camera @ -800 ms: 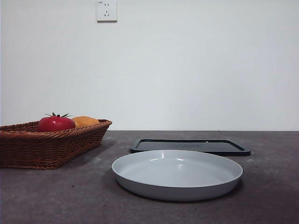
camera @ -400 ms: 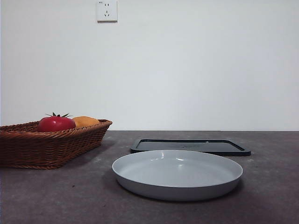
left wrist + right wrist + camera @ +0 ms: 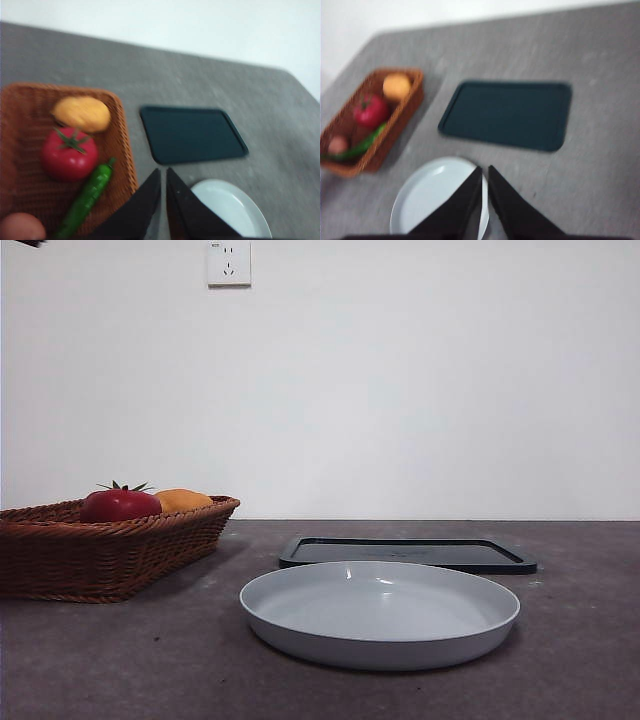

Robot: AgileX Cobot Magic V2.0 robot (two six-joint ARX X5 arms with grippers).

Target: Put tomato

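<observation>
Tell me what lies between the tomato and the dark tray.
In the left wrist view, only the wicker basket's side wall and bare grey tabletop separate the tomato from the dark tray.

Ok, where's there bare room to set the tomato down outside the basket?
The white plate is bare inside, and so is the dark tray behind it. Bare tabletop lies between the plate and the basket. The basket is crowded: tomato, orange fruit, green pepper.

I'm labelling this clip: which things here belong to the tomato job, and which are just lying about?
Job:
tomato, in the basket
left claw, shut, high over the table near the basket

Lying about:
orange fruit
green pepper
black tray
plate
right claw, shut, waiting
</observation>
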